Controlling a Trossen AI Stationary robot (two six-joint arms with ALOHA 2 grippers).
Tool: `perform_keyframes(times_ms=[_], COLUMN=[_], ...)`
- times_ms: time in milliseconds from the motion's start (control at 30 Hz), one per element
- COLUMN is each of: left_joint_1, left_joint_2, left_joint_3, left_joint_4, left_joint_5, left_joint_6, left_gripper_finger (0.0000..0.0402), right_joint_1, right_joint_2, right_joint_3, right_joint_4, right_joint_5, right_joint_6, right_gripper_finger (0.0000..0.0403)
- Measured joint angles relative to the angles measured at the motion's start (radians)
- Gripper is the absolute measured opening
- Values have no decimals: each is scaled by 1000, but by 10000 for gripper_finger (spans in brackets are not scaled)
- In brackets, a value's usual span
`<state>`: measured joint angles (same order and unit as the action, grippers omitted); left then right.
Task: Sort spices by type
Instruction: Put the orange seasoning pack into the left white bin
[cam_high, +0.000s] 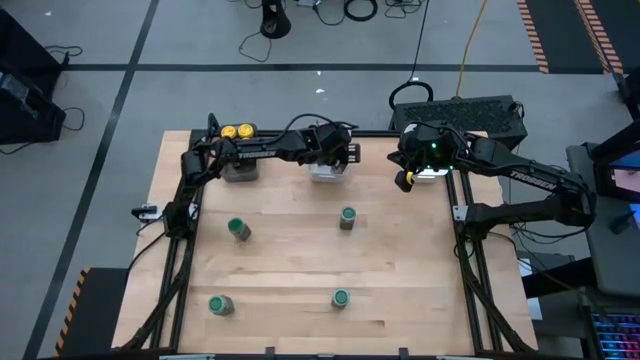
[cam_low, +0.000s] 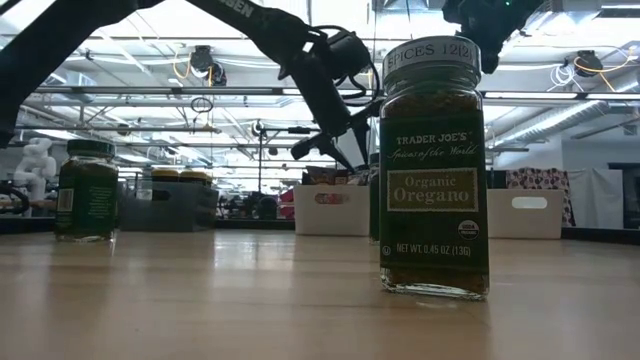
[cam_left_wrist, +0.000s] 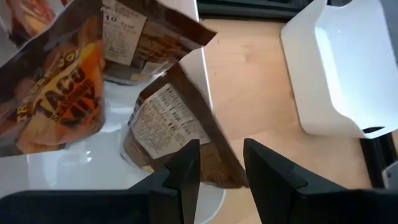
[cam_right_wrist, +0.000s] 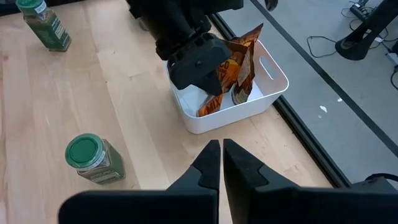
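Nearest the lower edge of the high view, two green-lidded jars (cam_high: 220, 304) (cam_high: 340, 298) stand on the table (cam_high: 290, 260), with two more (cam_high: 239, 229) (cam_high: 347, 217) mid-frame. Farther up, the left pincer (cam_left_wrist: 219, 168) hangs over the middle white tray (cam_right_wrist: 261, 93), fingers slightly apart around the edge of a brown packet (cam_left_wrist: 168, 130), beside an orange packet (cam_left_wrist: 56, 106). The right pincer (cam_right_wrist: 221, 163) hovers upper right, fingers together. Yellow-lidded jars (cam_high: 237, 131) sit upper left in a tray.
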<state>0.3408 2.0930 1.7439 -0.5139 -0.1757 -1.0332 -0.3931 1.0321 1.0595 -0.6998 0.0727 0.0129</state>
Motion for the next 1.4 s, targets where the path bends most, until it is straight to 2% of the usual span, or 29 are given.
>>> perform_keyframes(times_ms=[333, 433, 600, 700, 967, 1167, 1300, 1400], left_joint_1=[9, 7, 9, 12, 46, 66, 72, 75], left_joint_2=[33, 32, 32, 32, 7, 4, 3, 3], left_joint_3=[0, 0, 0, 0, 5, 87, 142, 182], left_joint_4=[-21, -22, -32, -41, -187, -386, -447, -484], left_joint_5=[38, 38, 45, 76, 203, 209, 208, 201], left_joint_6=[-4, 19, 70, 110, 365, 608, 798, 881], left_gripper_finger=[121, 95, 15, 8, 4, 3, 3, 3], right_joint_1=[0, 0, 0, 0, 0, 0, 0, 0], right_joint_2=[0, 0, 0, 0, 0, 0, 0, 0], right_joint_3=[0, 0, 0, 0, 0, 0, 0, 0], right_joint_4=[-1, -2, -2, -2, -3, -4, -2, -2], right_joint_5=[0, 0, 0, 0, 0, 0, 5, 5], right_joint_6=[1, 0, -8, -9, -19, -25, -33, -33], right_gripper_finger=[0, 0, 0, 0, 0, 0, 0, 0])
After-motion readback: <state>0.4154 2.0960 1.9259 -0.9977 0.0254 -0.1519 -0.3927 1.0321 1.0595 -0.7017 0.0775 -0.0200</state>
